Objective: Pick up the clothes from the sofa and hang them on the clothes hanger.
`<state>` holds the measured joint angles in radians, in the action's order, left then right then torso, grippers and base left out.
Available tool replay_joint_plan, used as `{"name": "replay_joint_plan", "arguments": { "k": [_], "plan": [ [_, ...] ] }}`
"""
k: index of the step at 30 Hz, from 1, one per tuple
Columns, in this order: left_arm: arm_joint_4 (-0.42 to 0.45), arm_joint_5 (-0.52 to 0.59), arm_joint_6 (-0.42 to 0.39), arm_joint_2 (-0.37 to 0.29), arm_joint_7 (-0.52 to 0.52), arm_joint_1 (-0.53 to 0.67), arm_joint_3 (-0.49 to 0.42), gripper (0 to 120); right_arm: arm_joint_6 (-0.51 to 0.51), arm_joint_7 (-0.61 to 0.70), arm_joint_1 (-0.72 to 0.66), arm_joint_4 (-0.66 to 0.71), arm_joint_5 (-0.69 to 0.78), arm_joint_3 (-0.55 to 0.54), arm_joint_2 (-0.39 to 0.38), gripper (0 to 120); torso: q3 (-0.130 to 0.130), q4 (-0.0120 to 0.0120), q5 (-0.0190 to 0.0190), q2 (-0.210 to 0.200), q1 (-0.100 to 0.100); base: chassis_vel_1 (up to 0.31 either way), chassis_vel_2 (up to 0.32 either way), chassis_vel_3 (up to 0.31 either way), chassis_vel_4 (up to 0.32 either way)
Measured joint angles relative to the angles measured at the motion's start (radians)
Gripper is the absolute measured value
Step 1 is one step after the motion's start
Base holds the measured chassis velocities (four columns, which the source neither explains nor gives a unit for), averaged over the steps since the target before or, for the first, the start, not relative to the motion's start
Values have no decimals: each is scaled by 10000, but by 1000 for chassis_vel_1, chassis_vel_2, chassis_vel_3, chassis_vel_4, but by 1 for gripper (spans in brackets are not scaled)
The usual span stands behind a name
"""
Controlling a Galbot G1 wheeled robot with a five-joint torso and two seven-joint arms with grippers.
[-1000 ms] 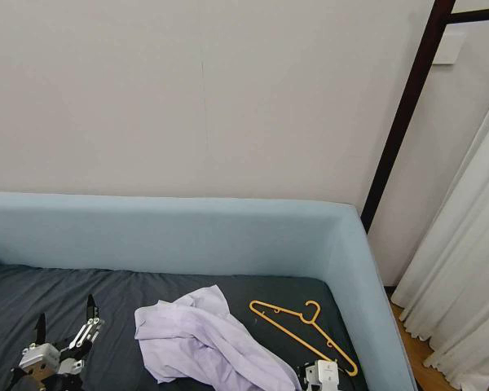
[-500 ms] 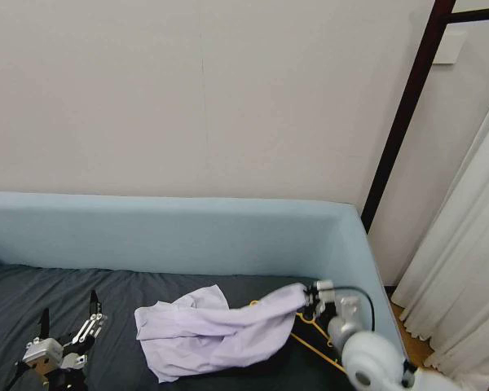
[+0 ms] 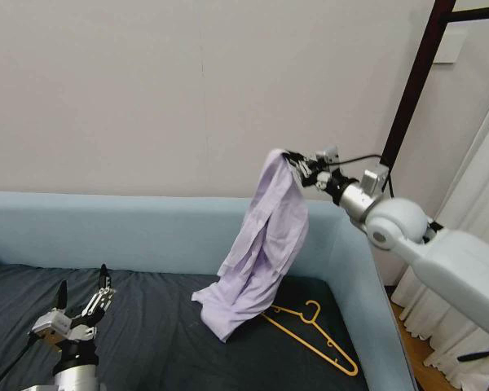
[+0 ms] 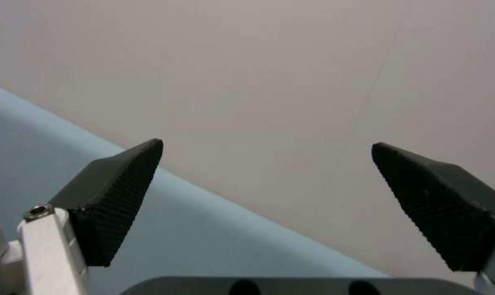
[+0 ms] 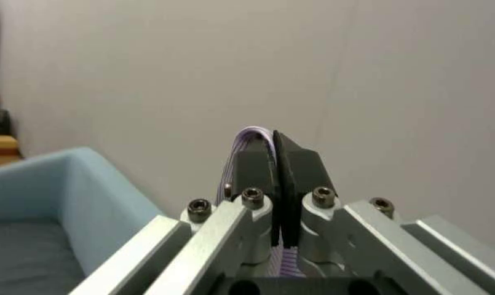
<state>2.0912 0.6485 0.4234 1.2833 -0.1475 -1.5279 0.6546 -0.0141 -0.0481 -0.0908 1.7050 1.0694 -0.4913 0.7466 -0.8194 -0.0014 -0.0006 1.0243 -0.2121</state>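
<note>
Hoisted off the sofa within the last second, the lilac shirt hangs mid-frame from the right gripper, which is clamped on its top edge. The pickup looks done, the orange hanger lies unused at lower right, and the left gripper waits open at lower left.

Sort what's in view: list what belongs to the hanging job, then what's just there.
Job:
lilac shirt, held up by the right gripper
orange hanger lying on the sofa
left gripper, open, well above the seat

Just there:
white curtain
bare wall
</note>
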Motion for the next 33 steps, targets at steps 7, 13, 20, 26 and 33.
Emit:
{"name": "replay_joint_plan", "arguments": {
  "k": [7,13,20,26,33],
  "plan": [
    [-167,1468,126,-1183,1175,433,87,100,-375,-537,-1157,-42,827,-651,841,0,0,-1,2,0,0,0,0,0,0],
    [-494,1957,26,-2085,2097,673,-81,100,-436,-721,-1429,-193,884,-850,1198,0,1,-2,3,1,1,0,0,0,0],
    [-1120,1121,196,-2588,3415,593,-622,100,-464,-526,-648,42,561,-759,1268,0,1,0,6,1,1,0,0,0,0],
    [-1856,72,289,-2527,3339,919,-1305,100,-606,-523,89,391,424,-565,1190,0,1,-3,5,1,1,0,0,0,0],
    [-2493,-62,280,-2665,3284,1269,-1490,100,-722,-829,240,599,446,-492,1276,0,1,2,5,2,1,0,0,0,0]
  ]
}}
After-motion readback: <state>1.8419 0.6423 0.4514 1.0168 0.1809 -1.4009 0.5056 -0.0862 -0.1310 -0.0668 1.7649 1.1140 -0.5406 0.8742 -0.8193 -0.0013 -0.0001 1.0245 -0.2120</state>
